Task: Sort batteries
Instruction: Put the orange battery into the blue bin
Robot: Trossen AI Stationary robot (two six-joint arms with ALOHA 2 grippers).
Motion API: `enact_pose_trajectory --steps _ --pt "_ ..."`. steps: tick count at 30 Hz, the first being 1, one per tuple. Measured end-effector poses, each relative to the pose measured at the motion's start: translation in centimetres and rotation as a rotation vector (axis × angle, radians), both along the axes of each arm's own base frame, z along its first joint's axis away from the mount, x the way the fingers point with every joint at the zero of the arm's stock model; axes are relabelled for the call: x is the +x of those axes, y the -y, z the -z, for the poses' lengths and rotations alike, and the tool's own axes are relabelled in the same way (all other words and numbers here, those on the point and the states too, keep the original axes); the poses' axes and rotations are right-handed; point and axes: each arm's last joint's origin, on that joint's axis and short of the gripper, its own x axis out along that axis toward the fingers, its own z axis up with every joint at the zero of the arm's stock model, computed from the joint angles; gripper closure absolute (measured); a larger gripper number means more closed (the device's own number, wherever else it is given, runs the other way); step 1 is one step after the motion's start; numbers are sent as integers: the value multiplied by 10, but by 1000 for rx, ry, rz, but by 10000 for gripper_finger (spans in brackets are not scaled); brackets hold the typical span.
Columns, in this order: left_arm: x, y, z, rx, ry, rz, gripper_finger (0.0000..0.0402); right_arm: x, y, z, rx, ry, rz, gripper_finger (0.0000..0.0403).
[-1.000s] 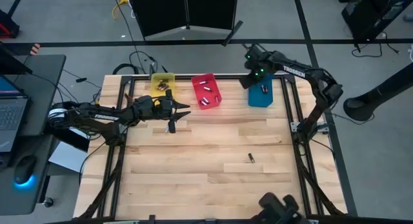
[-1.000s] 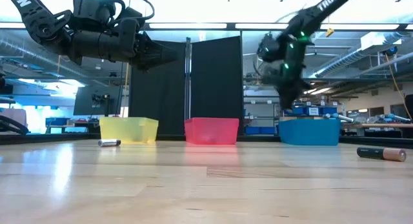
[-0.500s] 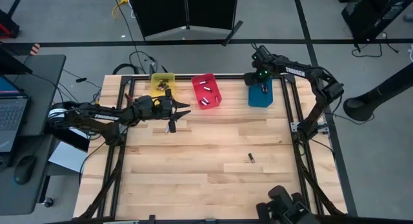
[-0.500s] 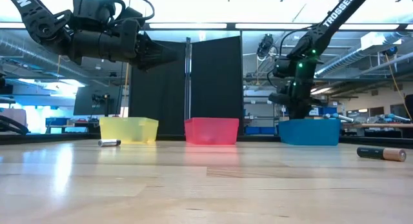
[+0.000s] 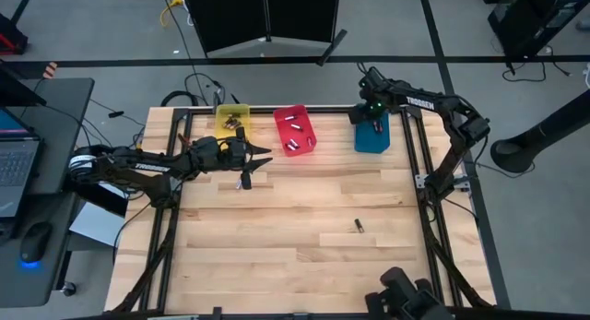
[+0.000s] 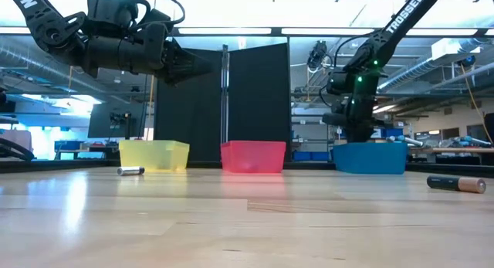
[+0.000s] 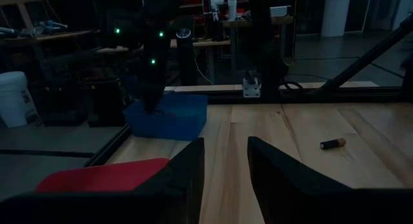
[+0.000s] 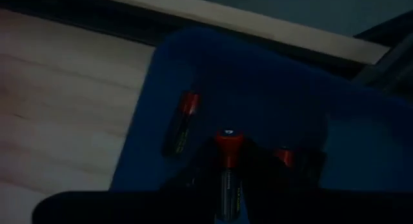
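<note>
Three bins stand along the far edge: a yellow bin, a red bin and a blue bin, each with batteries in it. My right gripper hangs low over the blue bin, shut on a battery with a reddish end. Two more batteries lie on that bin's floor. My left gripper is open and empty, raised above the table just near of the yellow bin. One battery lies on the table toward the right, another near the yellow bin. My right gripper holds the battery lengthwise between its two fingers, which come from above and point down into the blue bin. The reddish end sticks out ahead of the fingertips. The battery is clear of the bin's floor. The dark fingers hide the place of contact.
Black metal rails frame the wooden table on its sides and far edge. A dark-and-gold battery lies toward the table's right, also visible in the left wrist view. Bare wood fills the middle and near part of the table.
My right gripper has swung from beyond the blue bin's far left corner to above the bin, tipped to point downward and dropped toward it, still carrying the battery. It has barely moved in the last half second. The left arm has kept still.
</note>
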Motion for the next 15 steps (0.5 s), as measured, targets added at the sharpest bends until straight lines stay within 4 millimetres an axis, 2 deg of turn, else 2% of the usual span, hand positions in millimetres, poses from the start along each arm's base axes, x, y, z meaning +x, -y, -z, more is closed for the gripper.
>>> enact_pose_trajectory --steps 9,12,15 --pt "0 0 0 -1 -1 0 275 3 3 35 121 -82 -22 349" --pt "0 0 0 -1 -2 0 275 4 4 39 130 -90 -26 347" --pt "0 0 0 -1 -4 0 275 4 4 40 137 -94 -59 321"
